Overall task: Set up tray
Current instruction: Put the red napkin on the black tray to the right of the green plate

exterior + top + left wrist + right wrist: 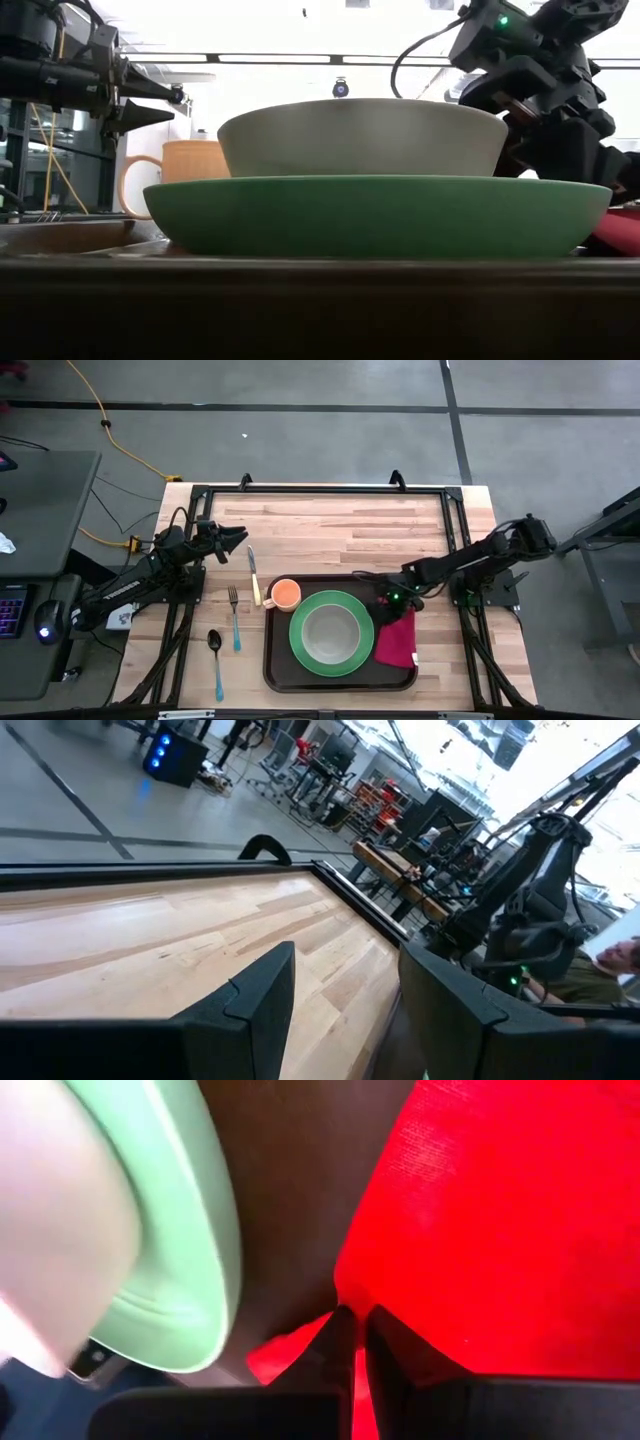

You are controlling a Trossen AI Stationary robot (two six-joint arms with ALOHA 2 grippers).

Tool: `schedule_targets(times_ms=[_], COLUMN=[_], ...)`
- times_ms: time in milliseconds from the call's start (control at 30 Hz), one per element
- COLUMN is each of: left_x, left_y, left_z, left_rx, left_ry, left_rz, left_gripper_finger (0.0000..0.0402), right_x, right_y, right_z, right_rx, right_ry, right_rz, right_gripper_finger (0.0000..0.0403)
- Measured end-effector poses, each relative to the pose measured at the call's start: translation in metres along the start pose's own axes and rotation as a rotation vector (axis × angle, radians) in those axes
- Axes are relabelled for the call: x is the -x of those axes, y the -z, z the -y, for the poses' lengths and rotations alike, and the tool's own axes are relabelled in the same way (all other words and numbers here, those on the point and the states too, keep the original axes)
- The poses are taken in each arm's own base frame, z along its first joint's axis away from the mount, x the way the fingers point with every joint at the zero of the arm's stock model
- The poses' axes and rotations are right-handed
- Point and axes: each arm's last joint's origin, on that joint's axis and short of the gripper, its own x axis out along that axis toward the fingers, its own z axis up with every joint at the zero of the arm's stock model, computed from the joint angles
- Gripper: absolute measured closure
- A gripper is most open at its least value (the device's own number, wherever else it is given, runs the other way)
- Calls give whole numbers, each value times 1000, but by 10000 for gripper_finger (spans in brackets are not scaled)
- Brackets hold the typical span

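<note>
The dark brown tray [275, 665] lies at the table's near middle. It carries a green plate [300, 650], a grey bowl [331, 631] resting on the plate, an orange cup [285, 594] and a magenta napkin [398, 642] lying flat on its right side. My right gripper [353, 1318] slants down over the napkin's far end, beside the plate, and is shut on it. My left gripper [240, 538] waits open and level over the table's left side, with nothing between its fingers. My right gripper pinches the napkin's far edge [322, 1326], next to the plate's rim, between its two fingers. The fingers slant down from the table's right side. One layer or several, I cannot tell. The rest of the napkin lies on the tray.
A knife [254, 575], a fork [234, 616] and a spoon [216, 658] lie on the wood left of the tray. Bare wood [340, 525] stretches across the table's far half. A black frame [320, 490] runs along the table's edges.
</note>
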Motion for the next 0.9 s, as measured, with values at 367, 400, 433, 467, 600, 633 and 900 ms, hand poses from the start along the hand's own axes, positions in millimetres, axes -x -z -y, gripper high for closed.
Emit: schedule_targets(times_ms=[367,400,433,467,600,633,900], left_x=[0,0,0,0,0,0,0], left_y=[0,0,0,0,0,0,0], left_z=[0,0,0,0,0,0,0], left_rx=[17,17,17,17,17,17,18], left_ry=[-1,-1,-1,-1,-2,-2,-2], left_rz=[2,2,2,2,3,3,3], left_gripper_finger=[190,190,190,190,190,190,190], right_x=[-14,-15,-15,-16,-14,-14,-13], right_y=[-9,-10,-12,-13,-16,-17,-19], right_z=[-10,-11,-11,-10,-10,-10,-10], right_rx=[94,100,105,108,102,105,112], right_ry=[30,31,34,35,34,32,28], right_rz=[-39,-41,-41,-44,-36,-34,-29], right_gripper_finger=[403,403,403,403,403,403,403])
